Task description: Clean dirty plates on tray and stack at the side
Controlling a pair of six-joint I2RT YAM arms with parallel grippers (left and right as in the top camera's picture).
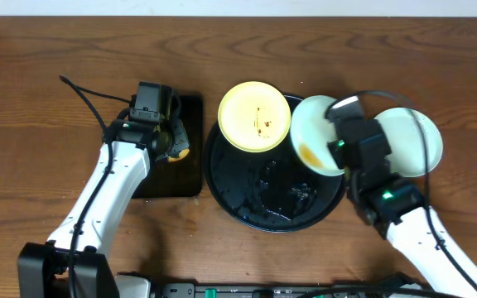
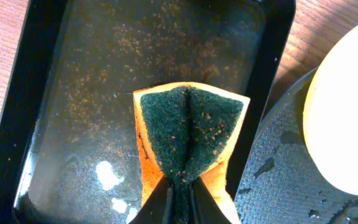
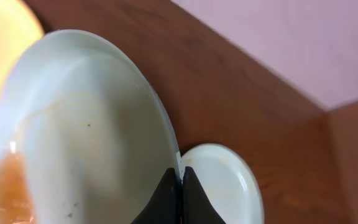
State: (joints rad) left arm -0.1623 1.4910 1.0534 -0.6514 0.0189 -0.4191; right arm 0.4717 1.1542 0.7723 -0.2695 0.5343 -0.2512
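Note:
The large round black tray (image 1: 247, 194) sits mid-table, wet inside. A pale yellow plate (image 1: 254, 116) with small brown specks rests on the tray's far rim; it also shows in the left wrist view (image 2: 347, 118). My right gripper (image 3: 180, 186) is shut on the rim of a mint-blue plate (image 1: 315, 136) with a brown smear, held tilted over the tray's right edge. A second mint-blue plate (image 1: 416, 139) lies on the table to the right. My left gripper (image 2: 179, 202) is shut on a green-and-orange sponge (image 2: 188, 134) above the rectangular tray.
A smaller rectangular black tray (image 1: 190, 157) lies left of the round tray, wet and dotted with brown specks (image 2: 92, 93). The table is brown wood (image 1: 40, 124). A black cable (image 1: 85, 95) runs from the left arm.

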